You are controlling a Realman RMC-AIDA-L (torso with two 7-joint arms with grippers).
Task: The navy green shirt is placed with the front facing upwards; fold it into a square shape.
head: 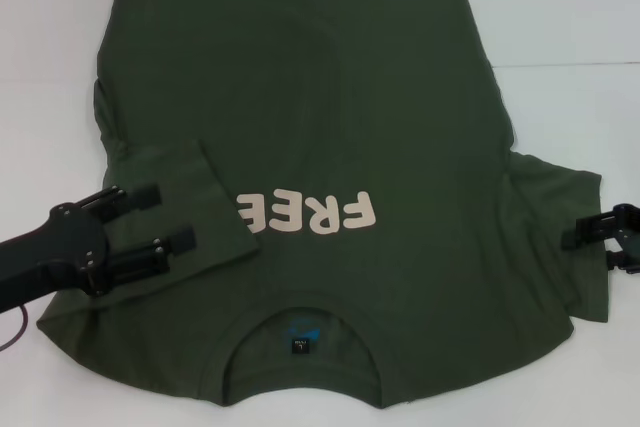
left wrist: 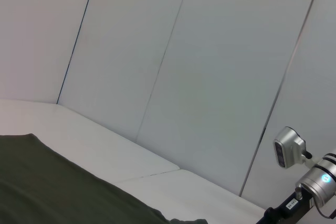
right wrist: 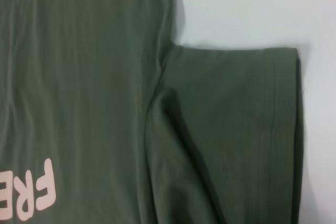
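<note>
The navy green shirt (head: 300, 97) lies front-up on the white table, its neck (head: 300, 332) toward me and the cream "FREE" lettering (head: 310, 212) upside down. Its left sleeve (head: 170, 197) is folded inward over the body and covers the end of the lettering. My left gripper (head: 168, 217) hovers open over that folded sleeve, holding nothing. The right sleeve (head: 565, 237) lies spread flat outward, and my right gripper (head: 592, 249) stands open at its outer edge. The right wrist view shows this flat sleeve (right wrist: 236, 129); the left wrist view catches only a strip of the shirt (left wrist: 52, 187).
White table (head: 560, 7) surrounds the shirt, with a seam running across it on the far right. Pale wall panels (left wrist: 184, 66) stand behind the table. Part of the right arm (left wrist: 310, 182) shows in the left wrist view.
</note>
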